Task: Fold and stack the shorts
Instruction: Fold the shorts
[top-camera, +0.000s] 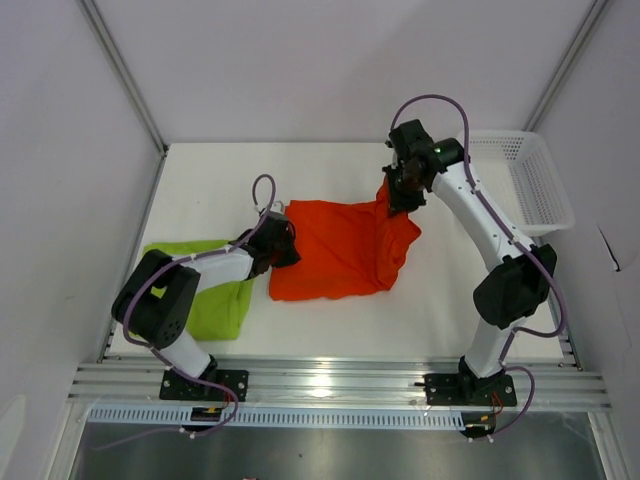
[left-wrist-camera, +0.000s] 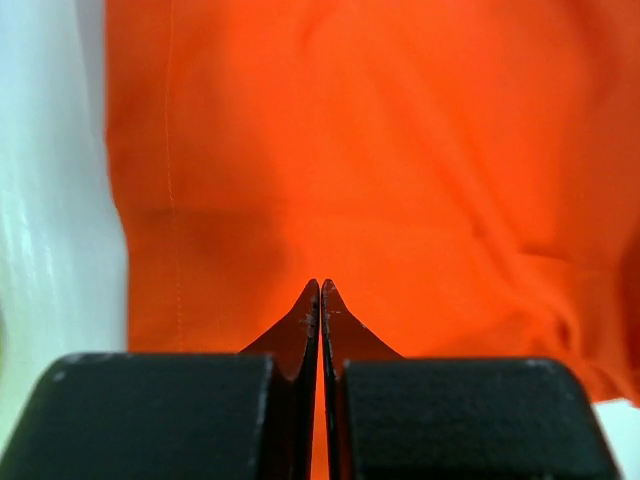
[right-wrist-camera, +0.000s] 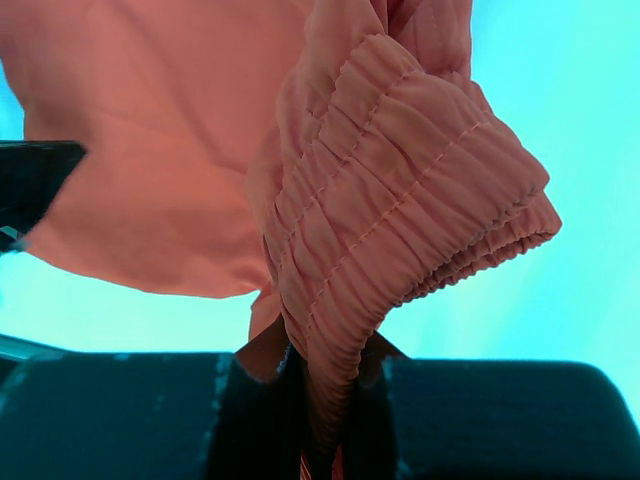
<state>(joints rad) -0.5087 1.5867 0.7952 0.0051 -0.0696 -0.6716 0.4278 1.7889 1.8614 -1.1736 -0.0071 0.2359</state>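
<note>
Nearest, at 8 o'clock, the left arm (top-camera: 190, 280) lies across the lime green shorts (top-camera: 225, 305), which rest flat on the desk (top-camera: 330, 325). At 2 o'clock sits a white mesh basket (top-camera: 545, 190). The orange-red shorts (top-camera: 335, 255) lie mid-desk. The left end effector (left-wrist-camera: 320, 290) is clenched at their 9 o'clock edge. The right end effector (right-wrist-camera: 322, 380) grasps their gathered waistband at 1 o'clock, raised.

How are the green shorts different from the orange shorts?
The green shorts are lime; the orange shorts are bright orange-red. The green shorts lie flat, partly hidden by the left arm; the orange shorts have their waistband pinched and lifted by the right gripper. Both are soft cloth on the white table.
</note>
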